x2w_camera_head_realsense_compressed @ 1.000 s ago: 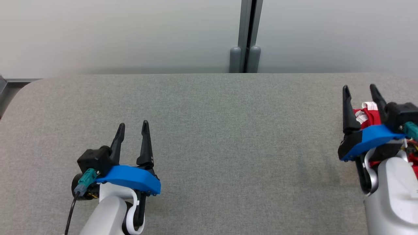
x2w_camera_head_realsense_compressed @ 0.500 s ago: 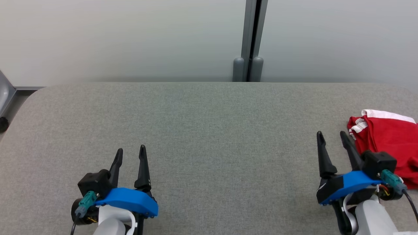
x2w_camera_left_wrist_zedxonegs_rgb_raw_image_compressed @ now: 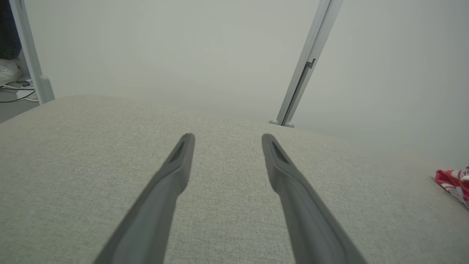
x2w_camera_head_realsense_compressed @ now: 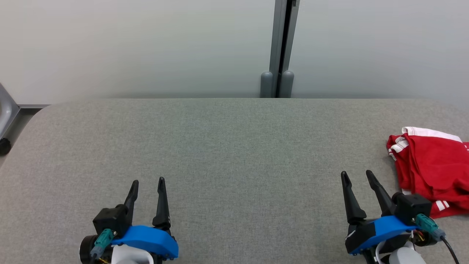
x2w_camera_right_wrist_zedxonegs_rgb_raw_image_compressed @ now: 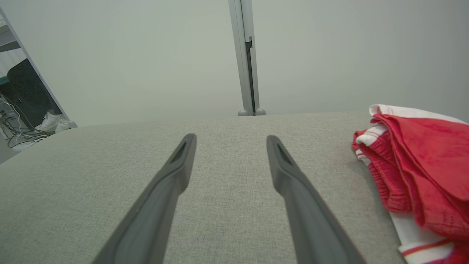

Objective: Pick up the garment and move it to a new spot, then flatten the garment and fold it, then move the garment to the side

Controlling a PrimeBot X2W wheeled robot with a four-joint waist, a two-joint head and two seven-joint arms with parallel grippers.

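1. While both arms hang low at the near edge, the grey fabric table (x2w_camera_head_realsense_compressed: 234, 146) stretches right across the head view, its far left corner rounded.
2. Behind it, pale wall panels (x2w_camera_head_realsense_compressed: 128, 44) meet at a grey post (x2w_camera_head_realsense_compressed: 281, 47) with two rounded feet.
3. Over at the table's right end lies the garment (x2w_camera_head_realsense_compressed: 428, 165), red with white trim, in a loose folded bundle, nothing gripping it.
4. Right gripper (x2w_camera_head_realsense_compressed: 356, 172): fingers spread apart and empty, tips near the garment's left edge, not touching.
5. Left gripper (x2w_camera_head_realsense_compressed: 148, 180): fingers apart too, empty, above bare table, well apart from the garment.
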